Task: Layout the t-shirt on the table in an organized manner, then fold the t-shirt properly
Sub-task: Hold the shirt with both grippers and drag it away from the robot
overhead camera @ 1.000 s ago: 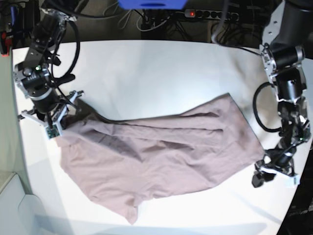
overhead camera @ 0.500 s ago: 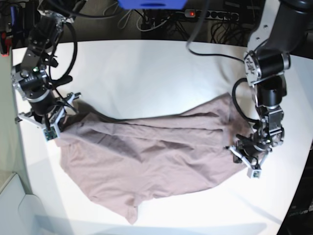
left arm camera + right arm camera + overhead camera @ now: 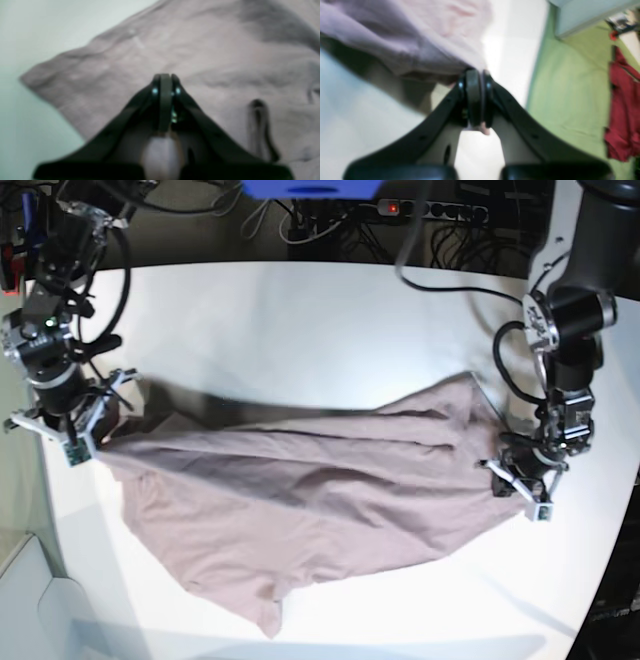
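Observation:
The mauve-pink t-shirt lies stretched and creased across the white table, one point trailing toward the front edge. At the shirt's left end, my right gripper is shut on the fabric. The right wrist view shows the cloth hanging from that gripper, lifted off the table. My left gripper sits on the shirt's right edge. In the left wrist view it is shut over the fabric, with a pale lump of cloth showing behind the pads.
The table's left edge runs close by my right gripper, with green floor and a red cloth beyond. A power strip and cables lie behind the table. A pale box stands at the front left.
My left gripper moved in from the table's right side onto the shirt's right edge and shut. My right gripper pulled the left end further left, stretching the cloth.

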Robot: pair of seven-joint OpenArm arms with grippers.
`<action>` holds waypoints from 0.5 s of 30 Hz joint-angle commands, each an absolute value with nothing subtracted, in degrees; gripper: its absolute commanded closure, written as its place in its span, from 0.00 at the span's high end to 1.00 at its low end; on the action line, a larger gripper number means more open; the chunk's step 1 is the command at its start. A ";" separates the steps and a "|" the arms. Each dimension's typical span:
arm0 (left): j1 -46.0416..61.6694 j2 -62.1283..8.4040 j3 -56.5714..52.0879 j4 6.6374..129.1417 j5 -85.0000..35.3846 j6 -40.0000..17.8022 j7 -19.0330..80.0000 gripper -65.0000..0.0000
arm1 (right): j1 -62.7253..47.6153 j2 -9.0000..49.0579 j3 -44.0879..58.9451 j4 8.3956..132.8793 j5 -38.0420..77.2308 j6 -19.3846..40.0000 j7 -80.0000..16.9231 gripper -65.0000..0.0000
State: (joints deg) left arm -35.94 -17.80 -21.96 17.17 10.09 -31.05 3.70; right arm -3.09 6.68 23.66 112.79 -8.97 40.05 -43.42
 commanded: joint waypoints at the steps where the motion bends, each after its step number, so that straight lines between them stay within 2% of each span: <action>1: -37.05 -19.30 -21.85 17.27 11.47 -29.76 5.58 0.01 | -2.42 8.13 24.48 113.54 -8.75 40.00 -41.98 0.00; 6: -38.11 -20.18 -21.76 17.27 11.56 -29.76 5.58 0.01 | -3.12 11.03 24.66 113.19 -8.66 40.00 -42.33 0.00; 15: -38.11 -19.65 -21.85 17.36 11.56 -29.76 5.58 0.01 | -7.96 10.77 24.13 108.88 -8.66 40.00 -42.33 0.00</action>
State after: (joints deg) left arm -36.84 -19.18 -21.87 16.91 11.18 -29.98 5.08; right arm -8.47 9.87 23.92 108.09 -8.60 40.07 -43.18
